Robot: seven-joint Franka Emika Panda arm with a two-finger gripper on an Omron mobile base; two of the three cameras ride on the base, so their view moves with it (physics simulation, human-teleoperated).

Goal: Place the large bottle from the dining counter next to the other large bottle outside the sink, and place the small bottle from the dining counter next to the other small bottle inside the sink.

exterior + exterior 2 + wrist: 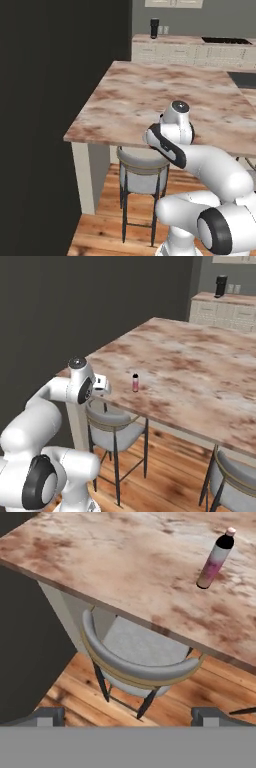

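I see the marbled tabletop (200, 366), then a grey stool (137, 662) tucked under its edge, then my fingers (129, 716) spread wide and empty (hovering above the stool). The small bottle (135, 383) stands upright on the tabletop near that edge.

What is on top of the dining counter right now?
One small bottle with a pink label stands upright on the dining counter near its front edge. The arm hides part of the counter in the left base view.
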